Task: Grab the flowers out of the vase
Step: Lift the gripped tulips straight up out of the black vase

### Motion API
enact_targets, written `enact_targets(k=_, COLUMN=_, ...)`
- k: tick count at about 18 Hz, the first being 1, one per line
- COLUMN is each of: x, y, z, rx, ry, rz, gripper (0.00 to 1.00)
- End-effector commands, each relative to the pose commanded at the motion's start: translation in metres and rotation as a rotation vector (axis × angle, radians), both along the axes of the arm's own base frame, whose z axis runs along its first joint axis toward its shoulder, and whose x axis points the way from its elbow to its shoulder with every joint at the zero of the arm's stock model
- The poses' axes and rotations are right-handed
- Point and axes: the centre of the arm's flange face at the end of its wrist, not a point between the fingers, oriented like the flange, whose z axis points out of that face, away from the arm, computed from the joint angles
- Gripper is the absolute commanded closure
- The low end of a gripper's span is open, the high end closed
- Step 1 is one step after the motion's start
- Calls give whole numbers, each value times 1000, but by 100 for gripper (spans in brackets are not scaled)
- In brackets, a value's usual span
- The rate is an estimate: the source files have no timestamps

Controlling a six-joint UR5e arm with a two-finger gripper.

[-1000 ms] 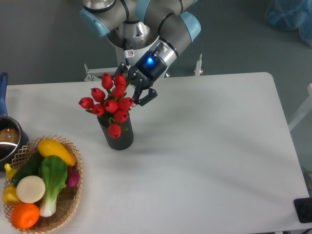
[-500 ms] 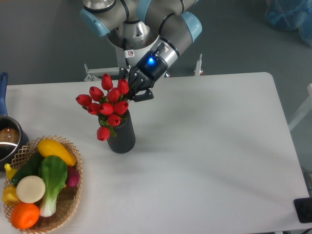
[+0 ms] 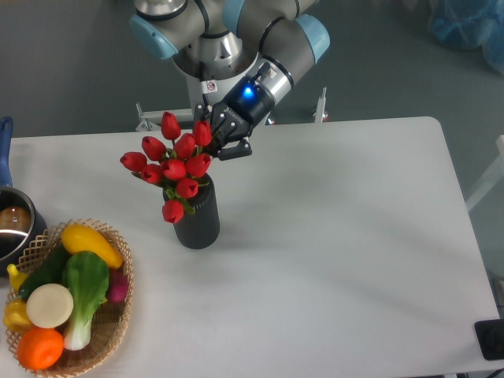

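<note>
The vase (image 3: 197, 222) is stood on the bench (image 3: 339, 236), left of its middle. The flowers (image 3: 175, 161) are bunched over the vase's mouth, spread toward 10 o'clock. The end effector (image 3: 223, 139) is placed at the bunch's 2 o'clock edge. A basket (image 3: 118, 315) is set at the vase's 8 o'clock, and a pot (image 3: 12, 224) at its 9 o'clock, at the bench's left edge.

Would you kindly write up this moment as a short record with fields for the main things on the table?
flowers: red tulip bunch, stems in the vase, leaning left
vase: dark ribbed cylinder, upright on the table
end effector: closed at the bunch's upper right side, apparently gripping it
basket: front left, holding vegetables
pot: at left edge, partly out of frame
</note>
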Motion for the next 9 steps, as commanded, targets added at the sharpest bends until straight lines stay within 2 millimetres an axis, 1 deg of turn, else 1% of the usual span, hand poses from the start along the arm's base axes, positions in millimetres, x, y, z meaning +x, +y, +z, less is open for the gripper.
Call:
enact_targets(k=3, x=-1, y=-3, z=15, rx=23, ry=-18, rz=19, gripper=89)
enact_targets(k=9, x=-13, y=-7, z=50, rx=60, ry=-60, rz=57, gripper=89)
